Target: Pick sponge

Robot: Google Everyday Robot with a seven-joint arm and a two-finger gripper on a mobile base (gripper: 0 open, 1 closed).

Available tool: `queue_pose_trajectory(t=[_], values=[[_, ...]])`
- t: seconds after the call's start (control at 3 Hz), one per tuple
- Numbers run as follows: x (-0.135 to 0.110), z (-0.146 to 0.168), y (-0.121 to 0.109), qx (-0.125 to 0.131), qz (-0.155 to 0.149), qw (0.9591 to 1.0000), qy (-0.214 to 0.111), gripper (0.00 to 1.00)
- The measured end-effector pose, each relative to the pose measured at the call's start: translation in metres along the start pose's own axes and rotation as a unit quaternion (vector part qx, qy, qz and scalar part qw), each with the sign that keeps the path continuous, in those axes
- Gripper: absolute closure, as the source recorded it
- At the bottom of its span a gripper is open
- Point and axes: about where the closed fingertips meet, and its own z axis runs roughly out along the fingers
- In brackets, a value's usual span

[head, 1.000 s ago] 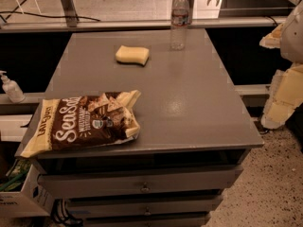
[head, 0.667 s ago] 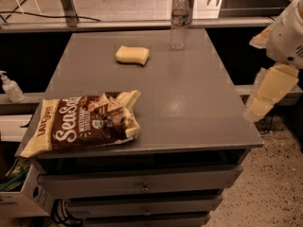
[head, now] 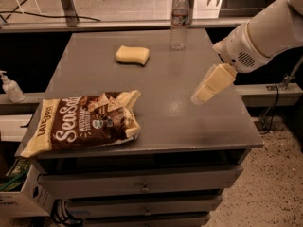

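Camera view. OPERATOR: What has changed, and what does it mean for the pick?

TECHNICIAN: Compare with a second ago. You will see that the arm has swung in from the right edge. The claw (head: 201, 94) now hangs above the right half of the bench (head: 189, 126), angled down and to the left. Nothing on the bench has shifted. Treat this as the approach step. The sponge (head: 132, 55) is untouched, lying flat toward the far side of the bench, well apart from the claw and near the water bottle (head: 179, 20). You cannot tell from this angle whether the claw is apart or together; nothing is seen in it.

OPERATOR: Item count?

TECHNICIAN: Log the following:
- one sponge
- one water bottle, upright at the far edge
- one brown chip bag (head: 85, 122), lying at the near left corner and slightly overhanging it
- one claw
- off the bench, one pump bottle (head: 9, 86) on the ledge to the left

Expect the remaining travel to run leftward and away from you. Keep clearance from the water bottle.
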Motion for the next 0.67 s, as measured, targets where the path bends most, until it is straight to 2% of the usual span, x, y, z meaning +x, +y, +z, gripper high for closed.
queue_pose_trajectory(t=[0.33,0.67], values=[[0.0,0.0,0.0,0.0,0.0,1.0,0.0,0.0],[-0.0067,0.0068,-0.0027,0.008,-0.002,0.9998,-0.018,0.0]])
